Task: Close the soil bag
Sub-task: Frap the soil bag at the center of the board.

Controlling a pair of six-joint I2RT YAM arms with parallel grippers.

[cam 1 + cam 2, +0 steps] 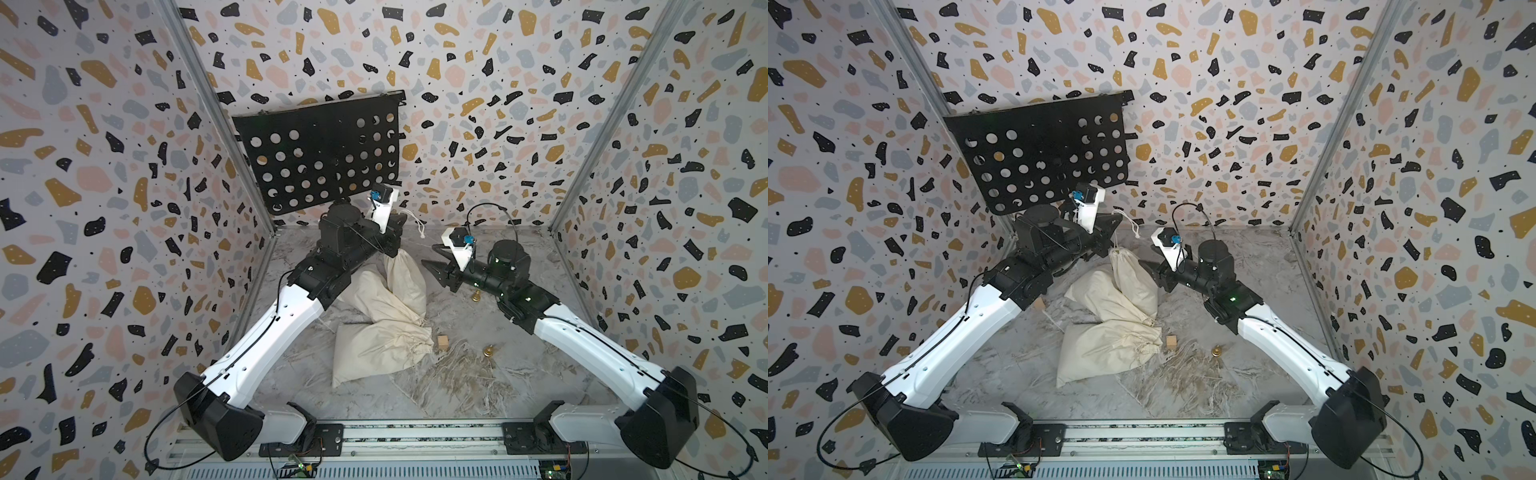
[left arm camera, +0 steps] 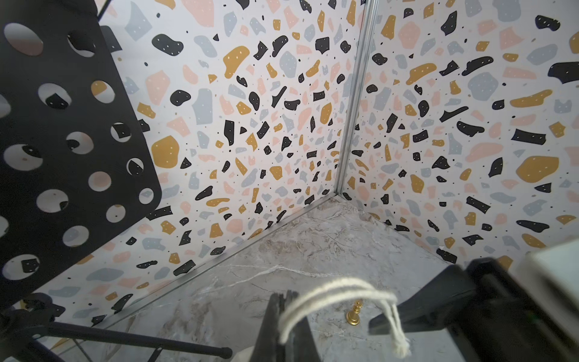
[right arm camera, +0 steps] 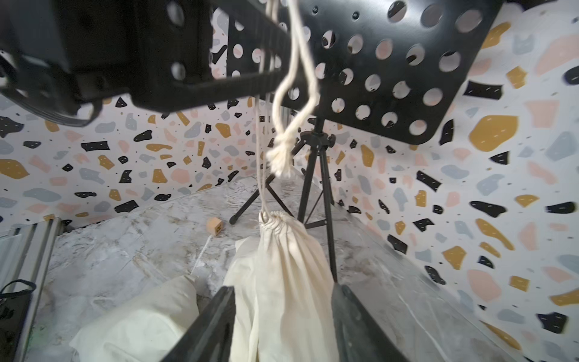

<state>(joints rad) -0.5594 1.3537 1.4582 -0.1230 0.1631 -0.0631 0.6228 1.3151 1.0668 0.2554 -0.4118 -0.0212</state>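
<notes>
Left gripper [image 2: 283, 297] clamped on cream cotton drawstring cord [image 2: 338, 286]. Cream cloth soil bag [image 3: 288, 266] dangles from it over grey marble table [image 1: 457, 395]. Neck looks cinched, basically closed I think, view's blurry. Right gripper [image 3: 283, 288] jaws apart, just short of bag, gripping nothing. Left to do: grip bag's neck or cord with right, set down, release.

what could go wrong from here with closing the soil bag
1. The left gripper is shut on only a thin loop of drawstring near its tips. The cord may slip out and the soil bag would drop.
2. The right gripper stands open beside the bag without holding it, so the bag may swing or lift instead of cinching tighter.
3. The left gripper is raised close to the music stand, and pulling higher might knock it.
</notes>
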